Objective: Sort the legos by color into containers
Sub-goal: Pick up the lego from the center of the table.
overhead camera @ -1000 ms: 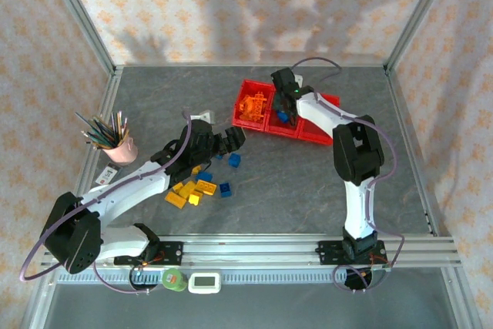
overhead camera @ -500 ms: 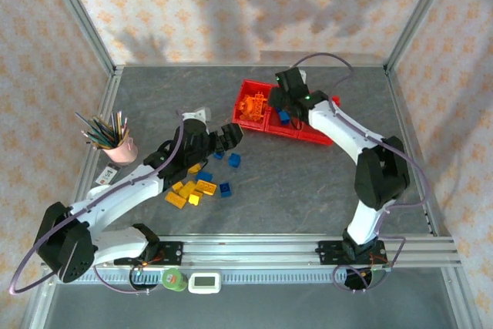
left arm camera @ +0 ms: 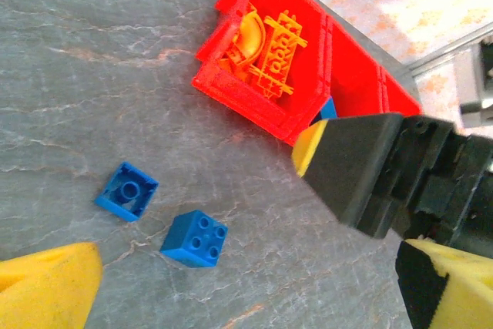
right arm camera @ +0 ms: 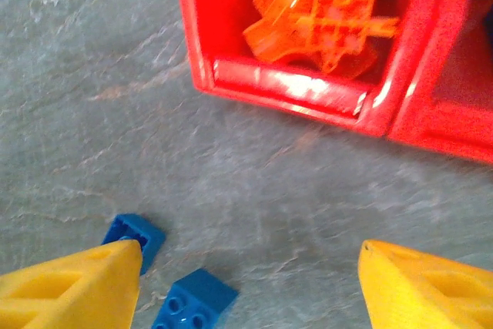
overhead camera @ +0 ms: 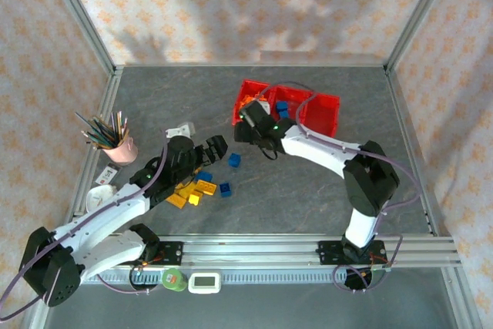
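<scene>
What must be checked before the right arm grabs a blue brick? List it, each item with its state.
1. Right gripper empty, jaws open: ok.
2. Two blue bricks lying loose on the table: ok.
3. A brick centred between the jaws: not ok; both lie by one finger.
4. Left gripper out of the way: not ok; it hangs close by, jaws open, over the same bricks.
5. Middle bin holding blue: ok.
6. End bin holding orange pieces alone: ok, as far as it shows.
</scene>
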